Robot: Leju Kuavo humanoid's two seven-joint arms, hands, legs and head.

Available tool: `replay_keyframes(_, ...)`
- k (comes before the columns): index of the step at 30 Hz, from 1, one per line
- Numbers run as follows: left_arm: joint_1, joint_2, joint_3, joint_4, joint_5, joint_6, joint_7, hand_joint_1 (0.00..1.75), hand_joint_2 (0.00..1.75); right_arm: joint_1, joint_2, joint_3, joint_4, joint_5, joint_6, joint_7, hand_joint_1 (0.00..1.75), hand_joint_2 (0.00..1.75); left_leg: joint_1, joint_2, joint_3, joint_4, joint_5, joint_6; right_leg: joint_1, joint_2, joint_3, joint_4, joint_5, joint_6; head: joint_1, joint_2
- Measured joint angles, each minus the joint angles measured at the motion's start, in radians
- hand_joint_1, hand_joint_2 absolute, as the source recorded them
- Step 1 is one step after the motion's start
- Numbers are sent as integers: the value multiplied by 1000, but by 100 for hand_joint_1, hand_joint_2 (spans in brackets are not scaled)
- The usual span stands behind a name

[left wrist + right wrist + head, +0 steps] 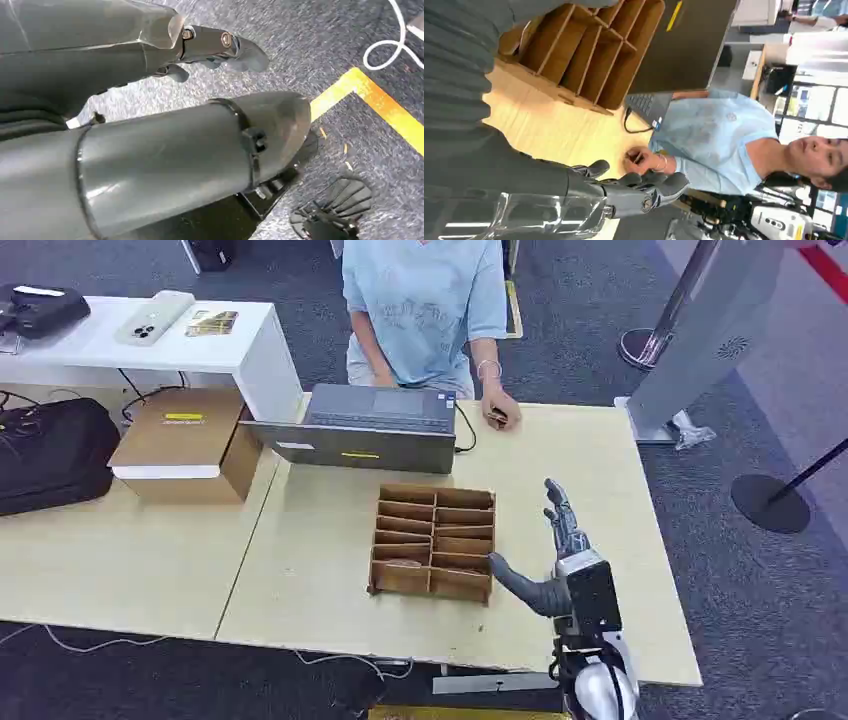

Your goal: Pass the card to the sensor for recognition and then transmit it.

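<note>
Robot hand [560, 550] beside slotted wooden box [434, 540]

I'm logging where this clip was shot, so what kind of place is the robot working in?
Probably an office or demo hall set up as a service desk. A person sits at a laptop across a wooden table, the floor is grey carpet, and a stanchion base stands beside it.

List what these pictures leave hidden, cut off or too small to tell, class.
- Card: none made out in the wooden tray; head view too coarse, and the right hand covers part of it in the wrist view.
- Thing under the person's hand: too small.
- Sensor: cannot be told apart.
- Left hand: its grey cover hides most fingers.
</note>
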Motion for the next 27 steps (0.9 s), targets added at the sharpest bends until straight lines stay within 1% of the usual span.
replay_keyframes(3,5,-6,30,0,27,39,3,0,0,0,0,5,-12,56,-43,-1,0,175,0,0,0,0,0,0,0,0,0,0,0,0,0,0)
replay_keyframes(6,8,-11,48,0,35,51,3,0,0,-8,0,22,-27,217,-143,16,0,175,0,0,0,0,0,0,0,0,0,0,0,0,0,0)
replay_keyframes(8,9,-11,57,0,35,50,3,0,0,-16,-2,40,-35,330,-193,33,0,175,0,0,0,0,0,0,0,0,0,0,0,0,0,0)
replay_keyframes(11,9,-11,63,1,36,50,3,0,0,-43,-9,79,-39,508,-256,74,0,175,0,0,0,0,0,0,0,0,0,0,0,0,0,0)
replay_keyframes(13,9,-11,63,1,36,52,3,0,0,-69,-17,113,-39,587,-287,98,0,175,0,0,0,0,0,0,0,1,0,0,0,0,0,0)
replay_keyframes(18,9,-13,70,1,36,64,2,0,0,-160,-42,187,-25,710,-340,162,0,175,0,1,0,0,0,0,0,1,0,1,0,0,0,0)
replay_keyframes(20,9,-15,70,1,22,69,-33,0,0,-205,-55,214,-7,774,-358,208,0,175,0,1,1,0,0,0,0,1,0,1,0,0,0,0)
replay_keyframes(21,8,-18,70,1,15,70,-51,0,0,-226,-61,220,8,791,-369,217,0,175,0,0,0,0,0,0,0,0,0,1,0,0,0,0)
replay_keyframes(23,7,-20,69,0,10,71,-51,0,0,-274,-74,233,43,804,-384,227,0,175,0,1,0,0,0,0,0,1,0,1,1,0,0,0)
replay_keyframes(25,7,-21,67,0,10,71,-51,0,0,-320,-84,248,77,804,-374,241,0,175,0,1,1,0,0,0,0,2,0,1,1,0,0,0)
replay_keyframes(27,6,-21,62,0,15,76,-51,0,0,-382,-89,263,118,793,-342,258,0,175,0,2,1,0,1,0,0,3,0,1,1,-1,0,0)
